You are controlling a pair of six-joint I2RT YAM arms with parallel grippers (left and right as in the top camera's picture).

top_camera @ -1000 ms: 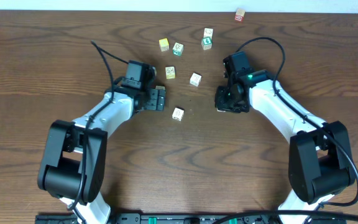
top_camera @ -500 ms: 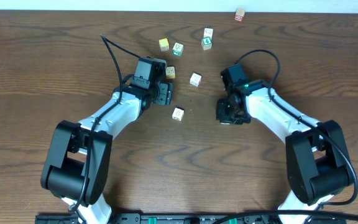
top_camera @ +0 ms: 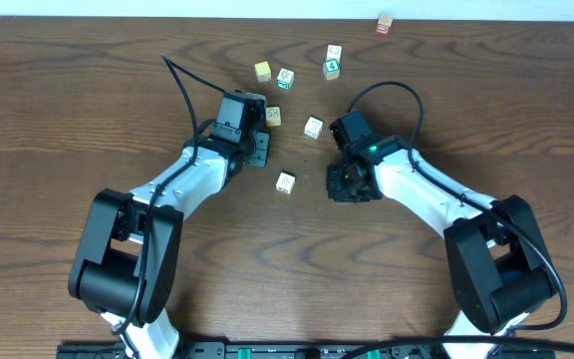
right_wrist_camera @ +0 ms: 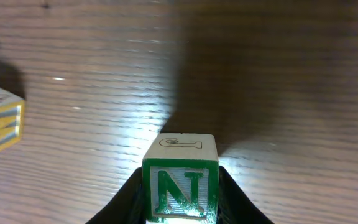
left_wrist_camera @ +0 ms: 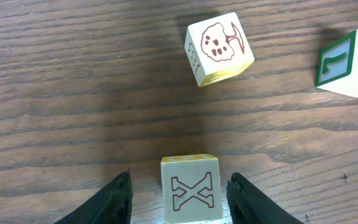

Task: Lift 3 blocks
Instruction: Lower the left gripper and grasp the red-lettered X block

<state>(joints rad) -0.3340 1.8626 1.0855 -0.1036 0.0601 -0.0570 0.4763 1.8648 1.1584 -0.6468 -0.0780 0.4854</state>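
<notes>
My right gripper (right_wrist_camera: 180, 182) is shut on a pale cube with a bold green "N" (right_wrist_camera: 180, 186). In the overhead view that gripper (top_camera: 345, 183) covers the cube. My left gripper (left_wrist_camera: 180, 178) is open astride a yellow-edged cube with a red "X" (left_wrist_camera: 191, 190), a gap on each side; from above this cube (top_camera: 273, 116) is hidden by the left gripper (top_camera: 258, 142). A cube with teal marks (top_camera: 285, 78) lies further back. Two whitish cubes (top_camera: 313, 127) (top_camera: 285, 182) rest on the table between the arms.
A yellow cube (top_camera: 263, 71) and two more cubes (top_camera: 334, 52) (top_camera: 331, 68) lie at the back, and a reddish cube (top_camera: 385, 24) sits by the far edge. In the left wrist view, a tree-picture cube (left_wrist_camera: 219, 48) and a green-edged cube (left_wrist_camera: 347, 62) lie ahead.
My left gripper moved forward and right to the "X" cube, and its jaws have narrowed around it. My right arm carried the "N" cube leftward toward the table's middle.
</notes>
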